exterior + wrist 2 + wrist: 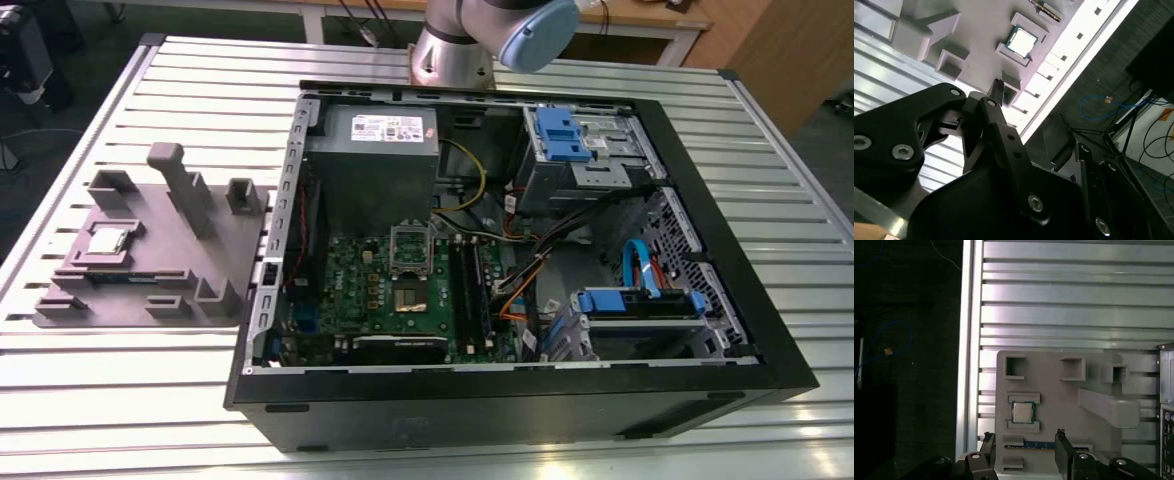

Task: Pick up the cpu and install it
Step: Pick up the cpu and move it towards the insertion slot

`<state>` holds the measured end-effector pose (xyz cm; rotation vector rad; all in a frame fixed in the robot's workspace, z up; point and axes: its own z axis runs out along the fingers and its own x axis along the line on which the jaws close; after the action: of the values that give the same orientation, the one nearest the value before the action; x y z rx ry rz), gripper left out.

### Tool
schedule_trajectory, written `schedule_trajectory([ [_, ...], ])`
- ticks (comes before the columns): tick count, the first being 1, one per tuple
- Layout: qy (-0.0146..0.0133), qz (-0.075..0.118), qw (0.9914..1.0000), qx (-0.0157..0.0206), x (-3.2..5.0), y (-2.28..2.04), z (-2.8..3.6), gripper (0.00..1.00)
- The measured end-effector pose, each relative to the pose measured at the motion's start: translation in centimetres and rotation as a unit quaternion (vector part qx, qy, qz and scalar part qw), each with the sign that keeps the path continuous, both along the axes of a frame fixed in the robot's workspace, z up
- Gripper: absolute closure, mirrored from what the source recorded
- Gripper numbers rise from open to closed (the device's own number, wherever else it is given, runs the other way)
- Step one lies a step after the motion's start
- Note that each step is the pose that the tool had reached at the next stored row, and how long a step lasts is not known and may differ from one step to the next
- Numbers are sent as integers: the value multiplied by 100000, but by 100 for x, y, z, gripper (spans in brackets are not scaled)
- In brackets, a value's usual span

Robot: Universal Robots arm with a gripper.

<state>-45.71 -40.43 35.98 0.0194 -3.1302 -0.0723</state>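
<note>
- Where the first wrist view looks down along the arm, we see the gripper with its two black fingers spread wide apart and nothing held between them.
- It hangs over one edge of a grey holding tray; the fingertips do not touch it.
- The cpu lies flat in a small square recess of that tray, silvery top upward, just past the fingertips and roughly in line with the gap between them.
- In the second wrist view we find the cpu in the same recess, apart from the nearer fingertip.
- In the exterior view the tray rests on the slatted metal table, just beside the computer case, on the exterior view's left of it.
- Inside the case lies the green board, well apart from the cpu.
</note>
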Motion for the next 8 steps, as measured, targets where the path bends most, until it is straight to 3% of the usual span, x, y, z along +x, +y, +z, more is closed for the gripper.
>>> schedule_trajectory([
  [8,237,537,99998,-127,0,0,-91,41],
])
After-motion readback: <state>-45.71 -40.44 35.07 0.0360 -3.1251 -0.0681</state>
